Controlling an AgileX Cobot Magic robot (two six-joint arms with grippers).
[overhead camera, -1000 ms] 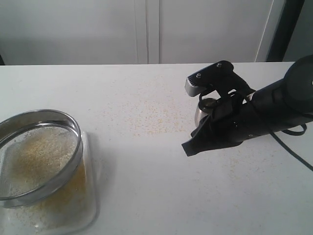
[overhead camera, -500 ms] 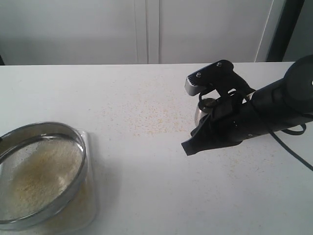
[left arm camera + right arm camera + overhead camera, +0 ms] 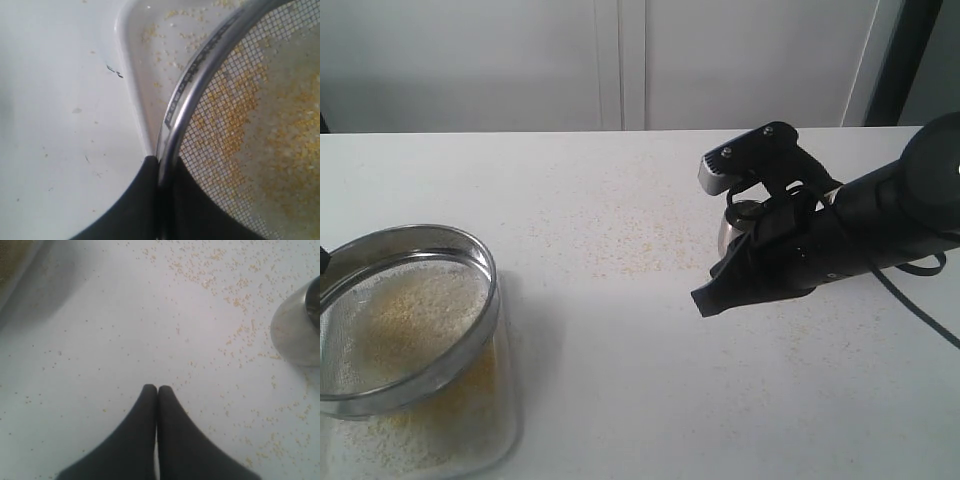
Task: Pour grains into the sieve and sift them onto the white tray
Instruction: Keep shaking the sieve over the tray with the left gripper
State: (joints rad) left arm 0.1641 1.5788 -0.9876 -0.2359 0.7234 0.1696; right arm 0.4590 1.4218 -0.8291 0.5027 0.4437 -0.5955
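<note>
The sieve (image 3: 405, 320) hangs tilted over the white tray (image 3: 510, 430) at the lower left, with grains (image 3: 415, 310) on its mesh and more grains scattered on the tray beneath. My left gripper (image 3: 161, 162) is shut on the sieve's steel rim (image 3: 182, 107), one finger outside, one on the mesh side; the tray's corner (image 3: 131, 60) shows below. In the exterior view the left gripper is almost out of frame. My right gripper (image 3: 705, 300) hovers over the table at the right, fingers pressed together and empty, beside a small steel cup (image 3: 735, 225).
Loose grains (image 3: 630, 235) are strewn over the white table between the tray and the cup. The steel cup (image 3: 300, 327) stands close to my right gripper (image 3: 157, 388). A white wall closes the far side.
The sieve has rocked: it dipped low and toward the front half a second ago, and now sits higher and tilted again. The grains have shifted on the mesh. The right arm stayed still.
</note>
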